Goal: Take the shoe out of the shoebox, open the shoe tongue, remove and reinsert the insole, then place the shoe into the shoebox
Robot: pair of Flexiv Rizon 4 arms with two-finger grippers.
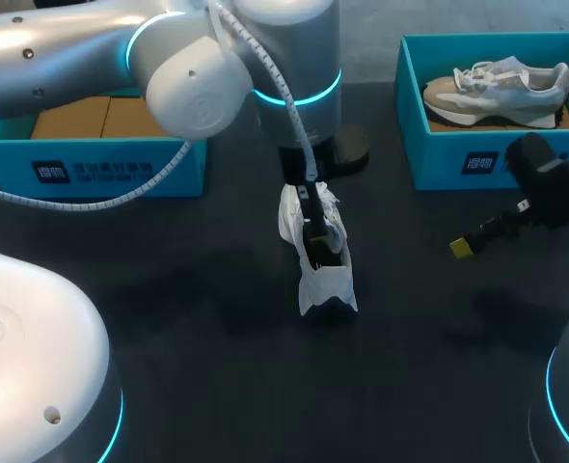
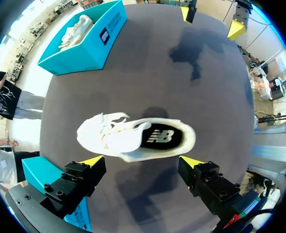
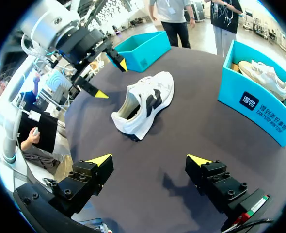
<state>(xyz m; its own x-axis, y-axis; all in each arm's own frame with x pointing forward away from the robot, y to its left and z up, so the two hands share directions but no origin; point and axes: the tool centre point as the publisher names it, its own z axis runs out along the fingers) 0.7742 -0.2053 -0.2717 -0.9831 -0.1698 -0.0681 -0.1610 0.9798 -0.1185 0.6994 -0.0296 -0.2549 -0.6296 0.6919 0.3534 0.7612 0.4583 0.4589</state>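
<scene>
Nearest: left gripper (image 2: 142,161) is spread wide with nothing clamped, hung above the white shoe (image 2: 133,138). Shoe is stood on its sole on the table (image 1: 217,386), outside the right shoebox (image 1: 516,164) and left shoebox (image 1: 101,174), with the insole (image 2: 160,137) seated. The right gripper (image 3: 149,160) is likewise parted, empty, well apart. Risk: shoe is unbraced, so it may be tipped or dragged if the collar or laces are snagged. A logo is printed on the insole and labels on both box walls; none is read off.
</scene>
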